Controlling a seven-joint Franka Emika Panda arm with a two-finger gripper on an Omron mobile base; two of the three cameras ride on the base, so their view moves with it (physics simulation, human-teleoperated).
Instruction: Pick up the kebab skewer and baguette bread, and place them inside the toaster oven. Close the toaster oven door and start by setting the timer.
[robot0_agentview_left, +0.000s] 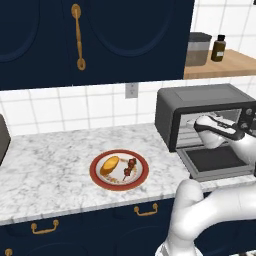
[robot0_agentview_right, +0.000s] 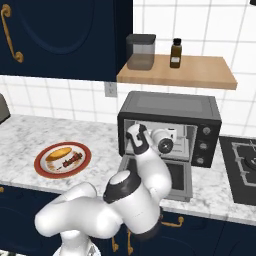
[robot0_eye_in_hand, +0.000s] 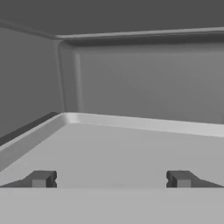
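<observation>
Gripper (robot0_eye_in_hand: 111, 179) sits inside the toaster oven (robot0_agentview_left: 200, 107), fingers spread wide, holding nothing. Door (robot0_agentview_left: 220, 162) lies flat open. Skewer (robot0_agentview_left: 130, 168) and bread (robot0_agentview_left: 110, 165) both rest on the red-rimmed plate (robot0_agentview_left: 98, 181), well left of the oven. Skewer's long axis runs near-to-far across the plate; bread angles diagonally beside it. Risk: arm clipping the oven frame on withdrawal; the thin skewer could slip from a wide grasp.

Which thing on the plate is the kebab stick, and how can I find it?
Look at the marble counter, left of the open toaster oven, and find the round red-rimmed plate. The kebab skewer lies on its right half, beside the baguette bread. It is the thin stick with small dark red chunks, not the fat golden loaf.
</observation>
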